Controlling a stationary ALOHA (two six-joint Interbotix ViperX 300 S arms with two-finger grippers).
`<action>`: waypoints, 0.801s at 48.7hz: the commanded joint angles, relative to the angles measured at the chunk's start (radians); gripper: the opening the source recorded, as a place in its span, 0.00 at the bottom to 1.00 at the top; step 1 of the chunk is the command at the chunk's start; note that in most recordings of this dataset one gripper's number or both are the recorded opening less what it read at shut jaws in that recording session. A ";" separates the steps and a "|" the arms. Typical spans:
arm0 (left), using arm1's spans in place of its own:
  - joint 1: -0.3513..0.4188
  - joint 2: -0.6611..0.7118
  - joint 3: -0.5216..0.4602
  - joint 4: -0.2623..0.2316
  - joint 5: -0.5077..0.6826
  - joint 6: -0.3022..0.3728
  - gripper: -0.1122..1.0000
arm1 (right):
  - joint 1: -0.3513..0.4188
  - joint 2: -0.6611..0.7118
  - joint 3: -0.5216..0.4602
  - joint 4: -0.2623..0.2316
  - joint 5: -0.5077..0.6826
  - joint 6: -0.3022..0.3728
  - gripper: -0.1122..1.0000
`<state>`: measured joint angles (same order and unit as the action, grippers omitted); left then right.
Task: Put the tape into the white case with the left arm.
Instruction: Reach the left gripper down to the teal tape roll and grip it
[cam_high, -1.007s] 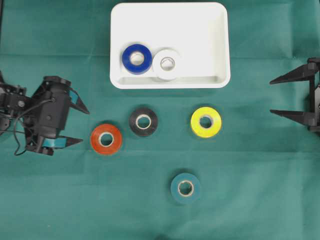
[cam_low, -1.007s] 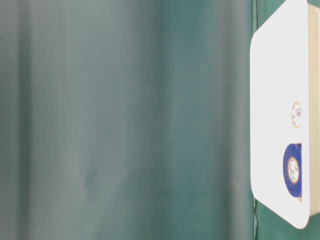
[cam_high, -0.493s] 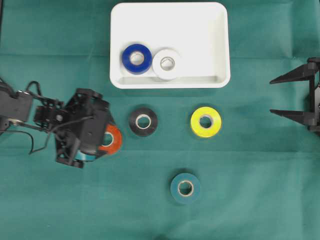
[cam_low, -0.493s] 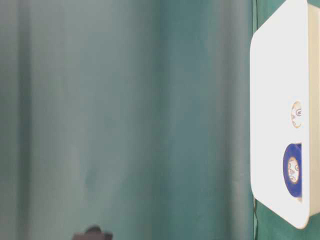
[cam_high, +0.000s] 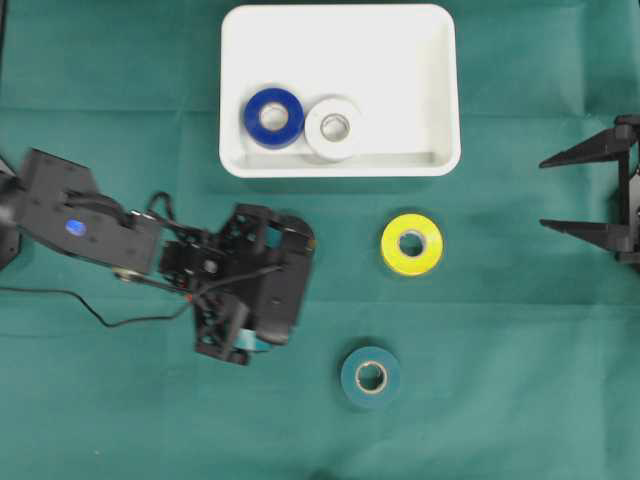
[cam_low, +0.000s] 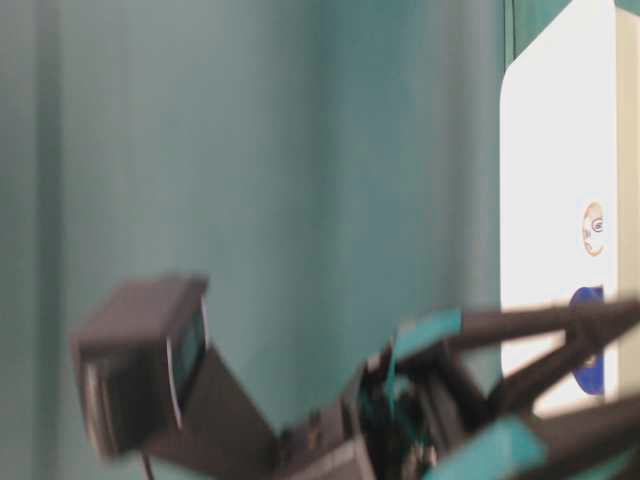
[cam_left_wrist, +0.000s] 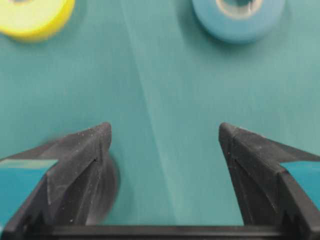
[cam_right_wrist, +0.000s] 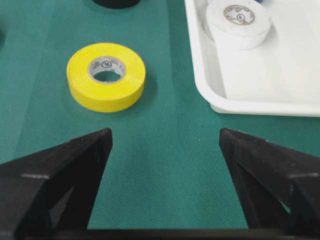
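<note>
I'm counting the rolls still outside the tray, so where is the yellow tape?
Overhead, the yellow tape lies on the cloth right of centre, below the white case's lower right corner.

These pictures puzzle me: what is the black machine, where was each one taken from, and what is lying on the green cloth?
Two robot arms work at a cloth-covered table. One picture looks down from above, one sits blurred at table level, and two ride on the arms' wrists. The left claw is open and holds nothing; its arm hides part of the cloth below. The right claw waits open at the edge. A white case holds a blue tape and a white tape. A yellow tape and a teal tape lie loose on the cloth.
</note>
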<state>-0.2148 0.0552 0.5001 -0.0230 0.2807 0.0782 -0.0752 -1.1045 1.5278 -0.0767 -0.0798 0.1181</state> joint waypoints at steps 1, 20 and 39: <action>-0.006 0.020 -0.069 0.000 -0.006 -0.002 0.87 | -0.002 0.009 -0.011 -0.002 -0.009 0.000 0.66; -0.029 0.178 -0.259 0.000 0.011 0.000 0.87 | -0.002 0.009 -0.011 -0.002 -0.009 0.000 0.66; -0.048 0.264 -0.374 0.000 0.071 0.002 0.87 | -0.003 0.011 -0.011 -0.002 -0.009 0.000 0.66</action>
<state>-0.2608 0.3267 0.1641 -0.0230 0.3482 0.0798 -0.0752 -1.1029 1.5278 -0.0767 -0.0798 0.1181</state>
